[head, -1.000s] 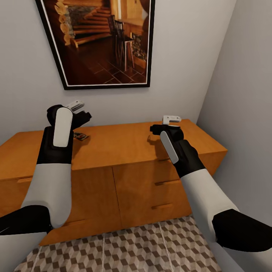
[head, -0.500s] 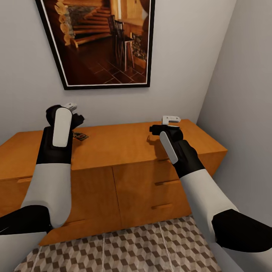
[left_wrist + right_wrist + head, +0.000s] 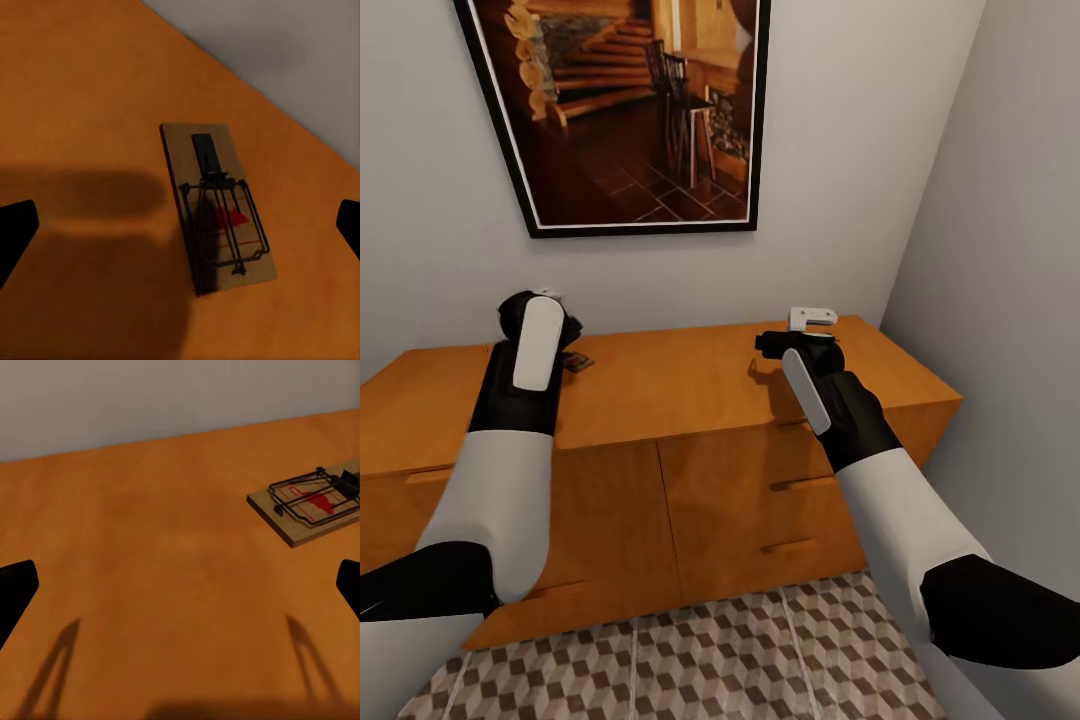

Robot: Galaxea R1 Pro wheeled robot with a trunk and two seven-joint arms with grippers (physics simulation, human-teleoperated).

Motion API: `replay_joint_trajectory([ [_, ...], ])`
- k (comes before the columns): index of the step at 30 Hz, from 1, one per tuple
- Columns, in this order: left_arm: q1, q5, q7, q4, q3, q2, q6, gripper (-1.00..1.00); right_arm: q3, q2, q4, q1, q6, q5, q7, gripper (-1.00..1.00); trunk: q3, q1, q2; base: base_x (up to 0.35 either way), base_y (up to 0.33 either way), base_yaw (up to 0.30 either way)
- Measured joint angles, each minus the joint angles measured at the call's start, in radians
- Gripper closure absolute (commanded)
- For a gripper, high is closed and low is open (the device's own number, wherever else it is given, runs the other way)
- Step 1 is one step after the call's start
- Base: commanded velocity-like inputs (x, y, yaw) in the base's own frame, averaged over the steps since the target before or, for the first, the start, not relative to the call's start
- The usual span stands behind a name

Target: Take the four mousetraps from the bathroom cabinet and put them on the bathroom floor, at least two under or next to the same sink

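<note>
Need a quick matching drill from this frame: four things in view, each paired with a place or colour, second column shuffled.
Things:
1. mousetrap
2. cabinet
3. bathroom floor
4. framed picture

Descriptions:
A. cube-pattern tiles
B. hangs on the grey wall
C. lies flat on the cabinet top
D. orange-brown wood with drawer fronts

Pairs: 1-C, 2-D, 3-A, 4-B

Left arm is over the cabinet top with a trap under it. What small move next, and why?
Probably lower the left gripper straight down onto the mousetrap. The left wrist view shows the trap lying flat on the cabinet, roughly centred between the two open fingertips and not yet touched, so a short descent should bring them beside its edges for closing.
</note>
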Motion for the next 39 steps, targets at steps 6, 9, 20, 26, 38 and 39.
replay_joint_trajectory([
  [6, 0.000, 0.001, 0.003, 0.037, -0.002, 0.000, -0.043, -1.00, 0.000, 0.000, 0.000, 0.000, 0.000, 0.000, 0.000, -1.00, 0.000, 0.000, 0.000, 0.000, 0.000, 0.000],
  [9, 0.000, 0.001, 0.005, 0.051, -0.003, 0.000, -0.057, -1.00, 0.000, 0.000, 0.000, 0.000, 0.000, 0.000, 0.000, -1.00, 0.000, 0.000, 0.000, 0.000, 0.000, 0.000],
  [20, 0.000, 0.002, 0.025, 0.072, -0.004, -0.004, -0.070, -1.00, 0.000, 0.000, 0.000, 0.000, 0.000, 0.000, 0.000, -1.00, 0.000, 0.000, 0.000, 0.000, 0.000, 0.000],
  [26, 0.000, 0.004, 0.030, 0.064, -0.006, -0.007, -0.071, -1.00, 0.000, 0.000, 0.000, 0.000, 0.000, 0.000, 0.000, -1.00, 0.000, 0.000, 0.000, 0.000, 0.000, 0.000],
  [38, 0.000, 0.004, 0.032, 0.058, -0.027, -0.008, -0.072, -1.00, 0.000, -0.002, -0.003, 0.000, 0.002, 0.000, 0.000, -1.00, 0.000, 0.000, 0.000, 0.000, 0.000, 0.000],
  [39, 0.000, 0.004, 0.031, 0.059, -0.028, -0.008, -0.073, -1.00, 0.000, -0.002, -0.003, 0.000, 0.002, 0.000, 0.000, -1.00, 0.000, 0.000, 0.000, 0.000, 0.000, 0.000],
])
